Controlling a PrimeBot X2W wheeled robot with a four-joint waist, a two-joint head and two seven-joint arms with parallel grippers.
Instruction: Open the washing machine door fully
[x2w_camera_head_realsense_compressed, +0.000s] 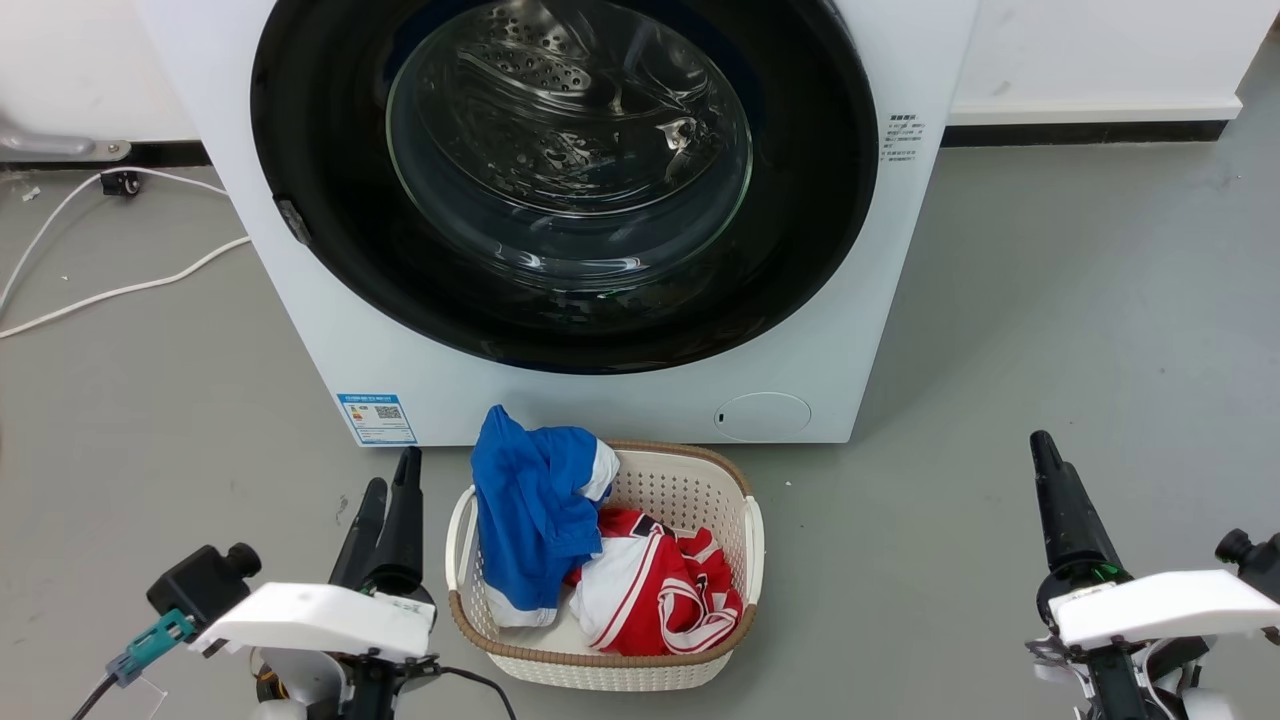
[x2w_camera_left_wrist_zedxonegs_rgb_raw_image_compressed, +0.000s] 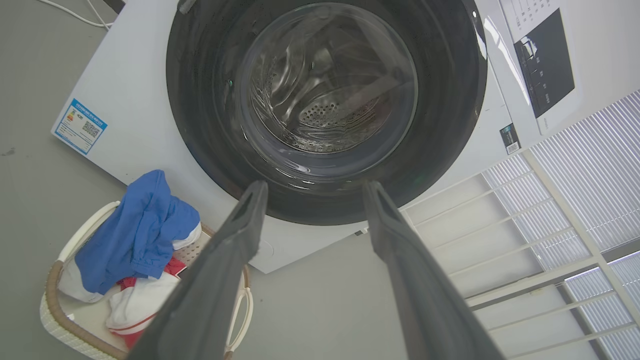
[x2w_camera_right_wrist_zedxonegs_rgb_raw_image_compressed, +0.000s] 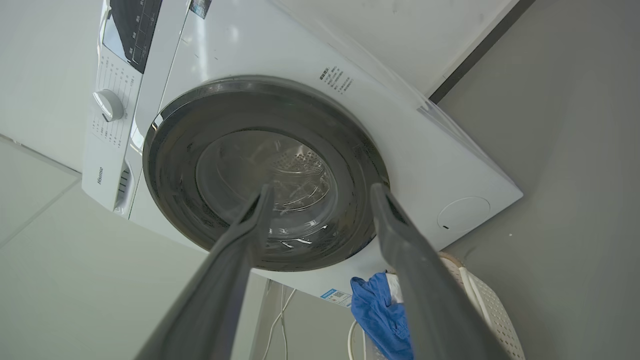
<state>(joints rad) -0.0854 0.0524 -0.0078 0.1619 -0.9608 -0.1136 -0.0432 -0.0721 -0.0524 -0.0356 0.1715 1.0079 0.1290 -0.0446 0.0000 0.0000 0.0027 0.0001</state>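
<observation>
The left gripper (x2w_camera_left_wrist_zedxonegs_rgb_raw_image_compressed: 315, 185) and right gripper (x2w_camera_right_wrist_zedxonegs_rgb_raw_image_compressed: 321, 189), jaws released, hang before the shut washing machine door (x2w_camera_head_realsense_compressed: 565, 170). Opening hasn't begun. Next, hook its rim.

Head camera looks down, wrist cameras up from both sides, sharing the washing machine door (x2w_camera_head_realsense_compressed: 565, 180).

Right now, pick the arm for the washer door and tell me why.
Left, probably: the left gripper, open, sits below the grey tab on the left edge of the washing machine door; the right gripper is beyond the far edge.
</observation>
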